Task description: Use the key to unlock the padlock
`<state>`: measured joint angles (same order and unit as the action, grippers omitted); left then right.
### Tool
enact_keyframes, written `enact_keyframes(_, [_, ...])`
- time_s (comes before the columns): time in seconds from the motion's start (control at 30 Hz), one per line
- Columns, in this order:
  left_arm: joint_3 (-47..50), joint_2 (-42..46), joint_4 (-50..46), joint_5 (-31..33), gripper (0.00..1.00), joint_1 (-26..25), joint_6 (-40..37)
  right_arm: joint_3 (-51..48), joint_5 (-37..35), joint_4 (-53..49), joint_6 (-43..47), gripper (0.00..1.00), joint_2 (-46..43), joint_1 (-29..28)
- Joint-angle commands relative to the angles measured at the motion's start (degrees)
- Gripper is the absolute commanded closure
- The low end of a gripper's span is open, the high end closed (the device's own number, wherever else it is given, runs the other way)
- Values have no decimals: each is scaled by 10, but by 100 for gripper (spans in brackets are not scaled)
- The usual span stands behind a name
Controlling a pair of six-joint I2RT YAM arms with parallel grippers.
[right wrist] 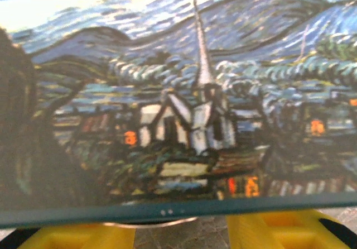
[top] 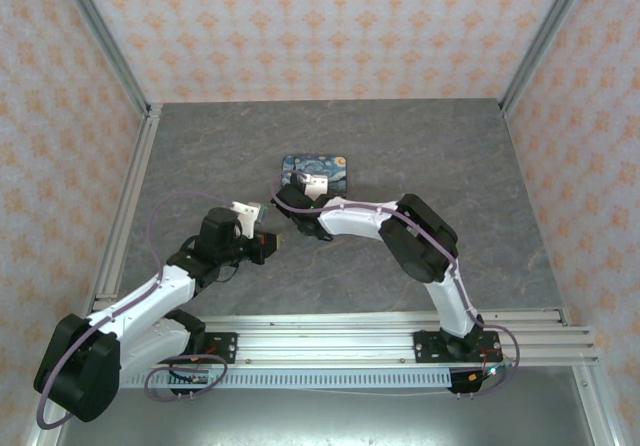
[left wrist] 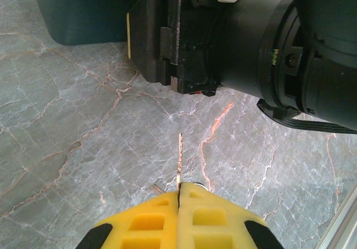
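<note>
Metal key (left wrist: 179,154) hides its head inside clamped left gripper (left wrist: 179,188).

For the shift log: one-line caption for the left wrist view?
Left gripper shut on the key, blade pointing toward the right arm over the grey table.

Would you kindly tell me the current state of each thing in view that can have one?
left gripper: shut on the key.
key: clamped, thin blade sticking out ahead of the fingertips.
right gripper: open, fingers apart at the box's near edge.
box: lying flat on the table, painted face up, lid apparently shut.
</note>
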<state>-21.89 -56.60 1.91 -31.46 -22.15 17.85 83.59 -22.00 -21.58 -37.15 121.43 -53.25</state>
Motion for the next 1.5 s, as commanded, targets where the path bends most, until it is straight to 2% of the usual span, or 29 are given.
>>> enact_keyframes(0.0, [11,13,-8,-6,100,-3,-17,22,-37,7,-10,55,15,-4])
enact_keyframes(0.13, [13,17,-9,-6,100,-3,-18,28,-29,21,3,59,28,-4])
enact_keyframes(0.47, [17,30,-13,-8,100,-3,-19,35,0,31,32,86,36,-2])
enact_keyframes(0.7, [14,23,-10,-17,100,-3,-21,14,35,37,49,100,-7,8])
enact_keyframes(1.0, [9,28,-1,-29,100,-3,-19,-40,108,40,65,100,-105,22])
enact_keyframes(1.17, [8,18,57,-61,100,-4,-13,-66,160,34,61,100,-148,30])
enact_keyframes(1.47, [-28,-82,157,-97,100,-10,-11,-92,235,1,55,100,-224,61])
